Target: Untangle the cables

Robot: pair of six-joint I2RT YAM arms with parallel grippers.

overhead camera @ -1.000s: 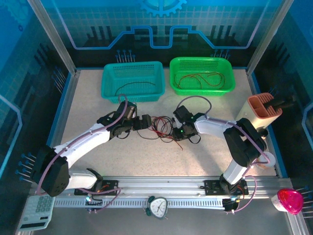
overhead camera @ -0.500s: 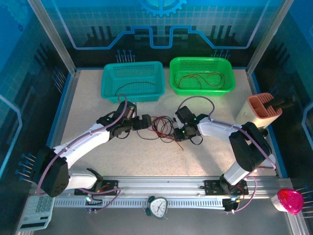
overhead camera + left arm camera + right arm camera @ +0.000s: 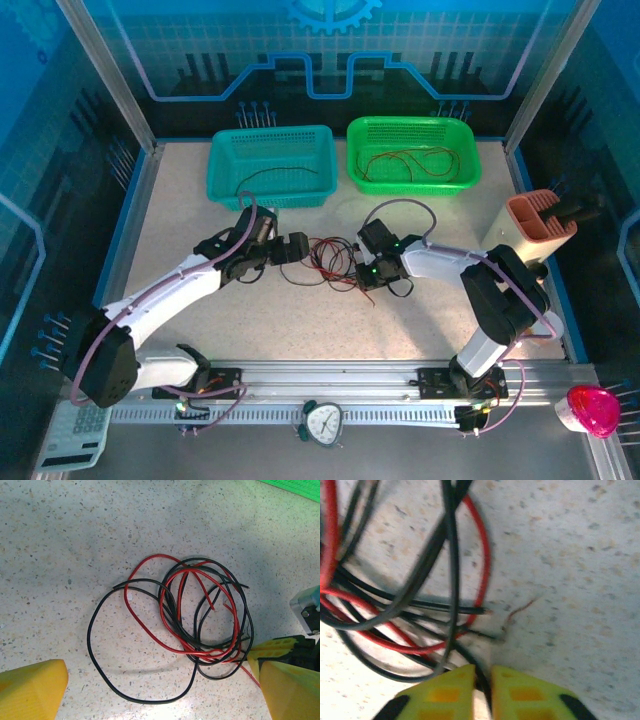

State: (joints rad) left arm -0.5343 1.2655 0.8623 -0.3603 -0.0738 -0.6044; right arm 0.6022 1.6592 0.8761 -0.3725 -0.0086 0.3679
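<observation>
A knot of red and black cables [image 3: 328, 258] lies mid-table between both grippers. In the left wrist view the cables [image 3: 172, 615] form overlapping loops, with one wide black loop spread toward the left. My left gripper [image 3: 298, 248] sits at the tangle's left edge, open wide, its yellow fingers [image 3: 35, 687] well above the table and pointing toward the loops. My right gripper [image 3: 362, 272] is at the tangle's right edge. Its yellow fingers [image 3: 445, 690] are shut on a black cable [image 3: 481, 676] that runs out of the bundle [image 3: 420, 600].
At the back stand a teal basket [image 3: 270, 132] holding a black cable [image 3: 280, 176] and a green basket [image 3: 410, 122] holding red cable [image 3: 410, 160]. An orange holder [image 3: 540, 225] is at the right edge. A clock [image 3: 322, 422] and calculator [image 3: 75, 440] rest by the near rail.
The right gripper's jaws have closed onto the black cable at the tangle's right edge, and its forearm has shifted slightly. The left arm has stayed put.
</observation>
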